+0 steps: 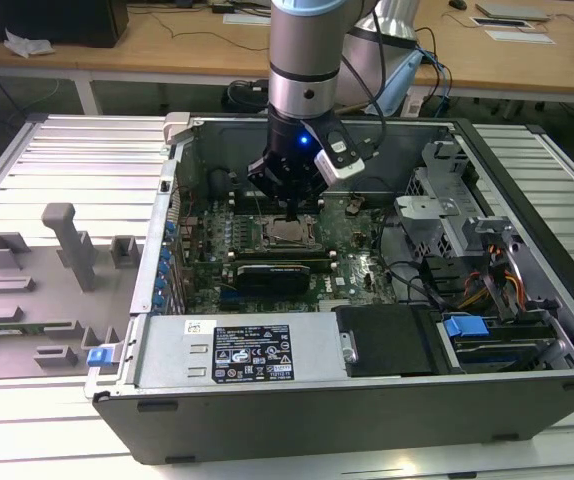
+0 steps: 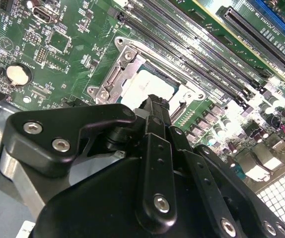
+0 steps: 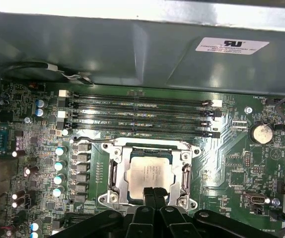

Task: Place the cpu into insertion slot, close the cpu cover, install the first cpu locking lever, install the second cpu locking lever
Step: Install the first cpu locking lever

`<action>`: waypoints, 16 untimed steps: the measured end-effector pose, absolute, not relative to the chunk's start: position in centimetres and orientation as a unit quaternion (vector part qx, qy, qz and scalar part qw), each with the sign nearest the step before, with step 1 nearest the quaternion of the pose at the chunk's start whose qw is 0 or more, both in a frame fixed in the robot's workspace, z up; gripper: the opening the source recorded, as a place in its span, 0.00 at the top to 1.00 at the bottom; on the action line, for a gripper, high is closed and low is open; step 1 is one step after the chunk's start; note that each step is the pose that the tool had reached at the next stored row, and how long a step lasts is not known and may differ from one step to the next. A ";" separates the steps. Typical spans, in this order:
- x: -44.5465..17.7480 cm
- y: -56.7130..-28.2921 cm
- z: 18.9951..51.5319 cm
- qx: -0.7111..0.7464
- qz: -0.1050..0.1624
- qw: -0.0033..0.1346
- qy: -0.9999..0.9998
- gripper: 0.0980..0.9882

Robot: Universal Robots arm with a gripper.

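The cpu [image 3: 150, 171], a square chip with a dull silver top, lies flat in the insertion slot [image 3: 192, 151] on the green board. The silver cpu cover [image 3: 115, 169] lies down around it, and the chip shows through its window. A thin metal lever [image 3: 132, 144] runs along a side of the socket, at right angles to the memory slots. My gripper [image 3: 155, 192] hangs just above the edge of the chip, its two narrow black fingers pressed together with nothing between them. The second wrist view shows the gripper [image 2: 155, 101] over the cpu [image 2: 150, 82]. In the exterior view my gripper [image 1: 294, 212] points down into the open case over the cpu [image 1: 287, 233].
Long black memory slots [image 3: 140, 116] run beside the socket. A black card [image 1: 272, 272] lies on the nearer side of it. The case wall [image 1: 267, 355] and drive bays [image 1: 487, 300] at the exterior view's right hem in the board. A grey fixture tray [image 1: 57, 270] sits at its left.
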State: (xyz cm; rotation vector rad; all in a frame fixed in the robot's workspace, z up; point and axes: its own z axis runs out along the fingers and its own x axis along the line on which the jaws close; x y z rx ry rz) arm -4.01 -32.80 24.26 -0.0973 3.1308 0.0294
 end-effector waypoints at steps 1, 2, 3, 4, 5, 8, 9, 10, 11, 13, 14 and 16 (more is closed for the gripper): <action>-4.0 -32.8 24.3 -0.031 0.009 0.005 0.999 0.99; -4.0 -32.8 24.3 -0.031 0.009 0.005 0.999 0.99; -4.0 -32.8 24.3 -0.031 0.009 0.005 0.999 0.99; -4.0 -32.8 24.3 -0.031 0.009 0.005 0.999 0.99; -4.2 -32.8 24.3 -0.031 0.009 0.005 0.999 0.99; -4.8 -32.7 24.3 -0.031 0.009 0.005 0.999 0.99; -5.0 -32.6 24.3 -0.031 0.009 0.005 0.999 0.99; -5.4 -32.6 24.3 -0.031 0.009 0.005 0.999 0.99; -5.6 -32.6 24.3 -0.031 0.009 0.005 0.999 0.99; -6.4 -32.5 24.3 -0.031 0.009 0.005 0.999 0.99; -6.7 -32.5 24.3 -0.031 0.009 0.005 0.999 0.99; -8.0 -32.3 24.3 -0.031 0.009 0.006 0.999 0.99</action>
